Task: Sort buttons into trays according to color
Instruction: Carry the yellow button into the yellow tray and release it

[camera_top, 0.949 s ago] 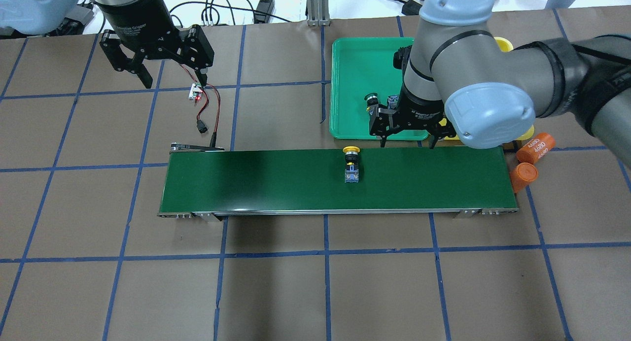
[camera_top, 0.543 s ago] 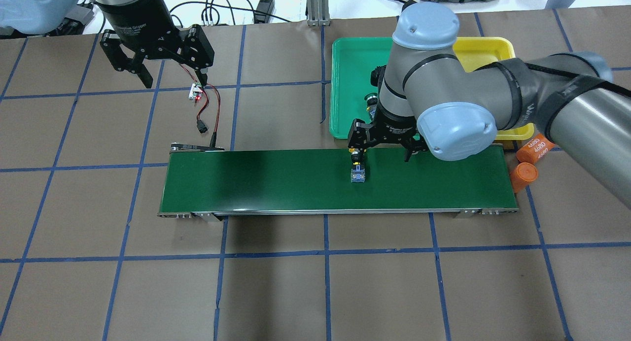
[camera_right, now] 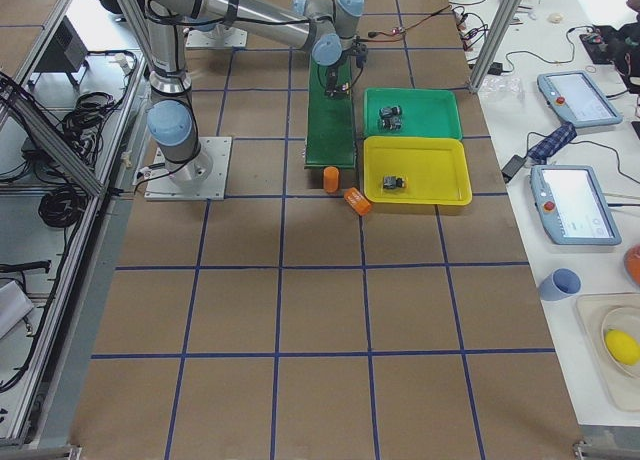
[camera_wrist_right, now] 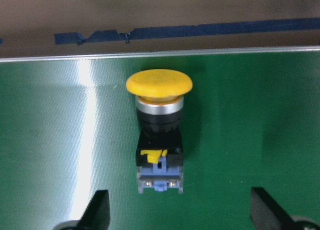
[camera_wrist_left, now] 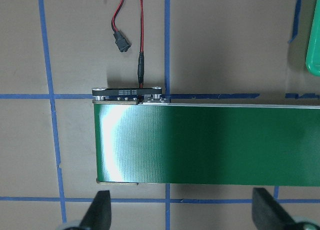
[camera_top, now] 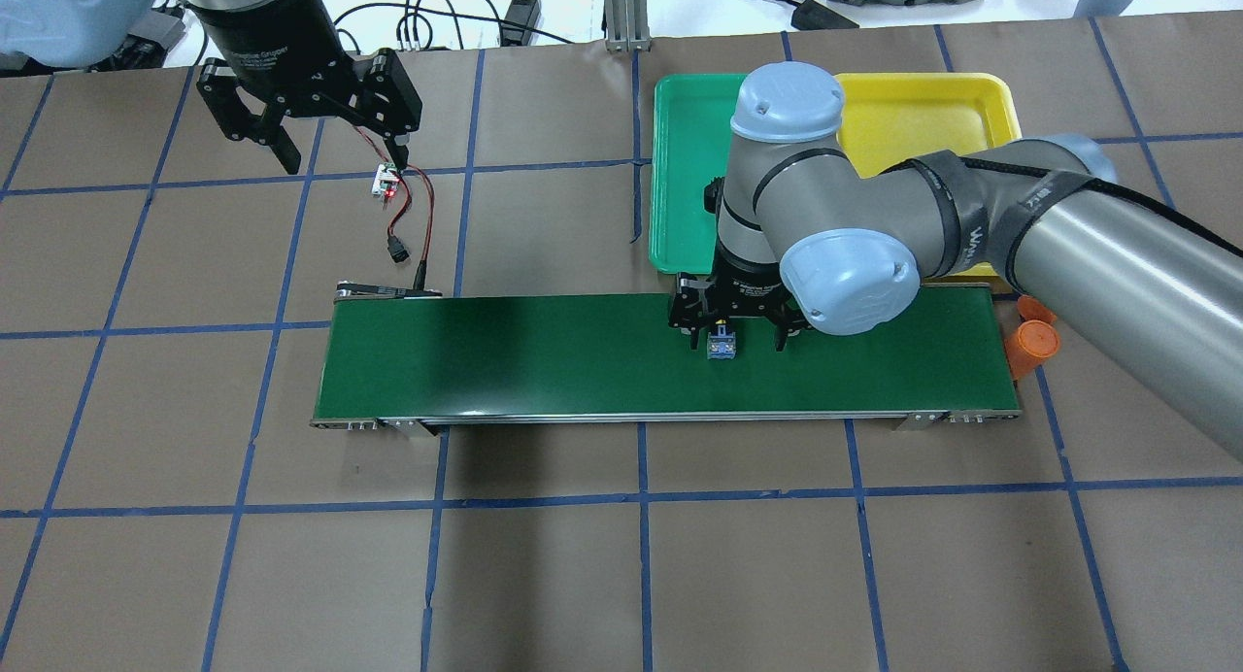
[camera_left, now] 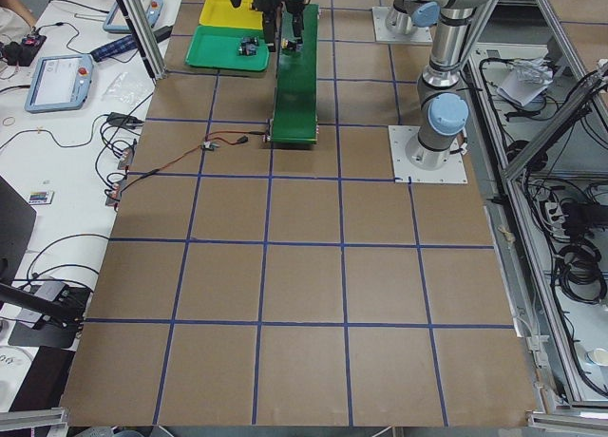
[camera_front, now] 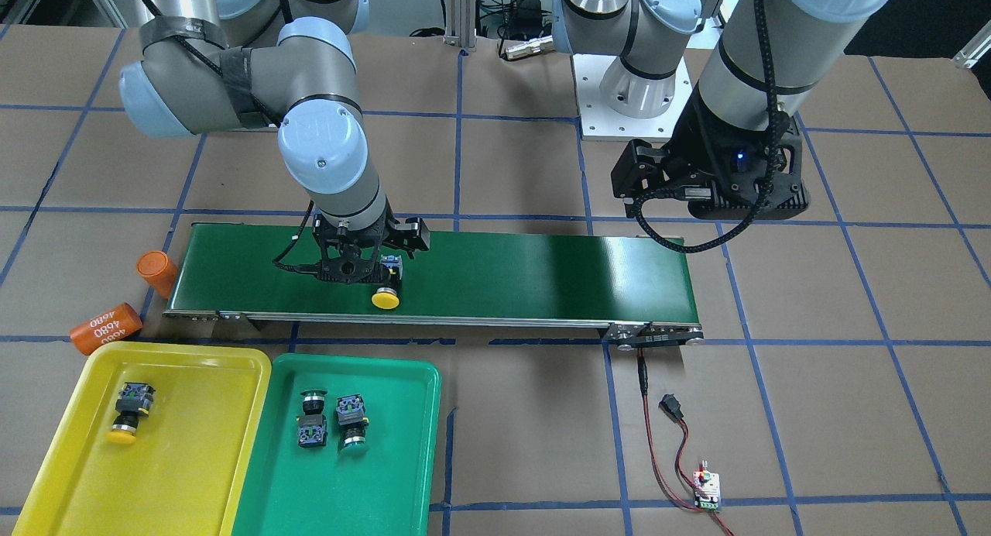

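A yellow button (camera_wrist_right: 159, 135) lies on its side on the dark-green conveyor belt (camera_top: 534, 352), cap toward the trays. It also shows in the front view (camera_front: 385, 297) and the overhead view (camera_top: 722, 346). My right gripper (camera_top: 735, 340) hangs open right over it, fingers on either side and apart from it (camera_wrist_right: 181, 216). My left gripper (camera_top: 342, 159) is open and empty, high near the belt's left end (camera_wrist_left: 182, 212). The yellow tray (camera_front: 209, 458) holds one yellow button (camera_front: 128, 412). The green tray (camera_front: 395, 474) holds two green buttons (camera_front: 312, 418) (camera_front: 352, 421).
Two orange cylinders (camera_front: 157, 273) (camera_front: 106, 328) lie off the belt's right end, next to the yellow tray. A red-and-black wire with a small circuit board (camera_top: 388, 182) runs from the belt's left end. Brown paper with blue tape lines covers the table.
My right arm has swung from over the green tray to over the belt and come down around the yellow button. The button has drifted a little right along the belt. The left arm is still.
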Robot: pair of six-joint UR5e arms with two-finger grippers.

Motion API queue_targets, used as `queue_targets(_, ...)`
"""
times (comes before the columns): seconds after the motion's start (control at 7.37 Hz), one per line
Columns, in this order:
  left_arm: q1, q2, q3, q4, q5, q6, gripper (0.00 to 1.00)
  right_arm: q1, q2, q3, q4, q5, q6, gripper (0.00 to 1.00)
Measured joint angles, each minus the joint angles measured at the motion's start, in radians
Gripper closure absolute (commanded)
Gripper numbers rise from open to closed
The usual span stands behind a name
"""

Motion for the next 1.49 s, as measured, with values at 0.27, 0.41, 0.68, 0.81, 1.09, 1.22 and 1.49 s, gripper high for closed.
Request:
queue_targets(0.27,0.0,0.0,0.002,0.001,0.0,0.0,0.0,0.0,0.034,0.0,-0.02,-0.009,0.0,0.79)
queue_targets(0.41,0.0,0.001,0.002,0.001,0.0,0.0,0.0,0.0,0.04,0.0,-0.019,-0.015,0.001,1.0)
queue_targets(0.68,0.0,0.001,0.001,0.001,0.0,0.0,0.0,-0.002,0.033,-0.004,0.021,-0.022,0.008,1.0)
queue_targets(0.81,0.0,0.0,0.001,0.001,0.0,0.0,0.0,-0.005,0.029,-0.009,0.033,-0.028,0.01,1.0)
queue_targets(1.09,0.0,0.0,0.002,0.001,0.0,0.0,0.0,-0.013,0.005,-0.038,0.035,-0.074,0.01,1.0)
queue_targets(1.22,0.0,0.0,0.002,0.001,0.0,0.0,0.0,-0.021,-0.009,-0.07,0.034,-0.105,0.008,1.0)
queue_targets(1.49,0.0,0.0,0.002,0.002,-0.001,0.0,0.0,-0.08,-0.011,-0.132,0.005,-0.163,0.0,1.0)
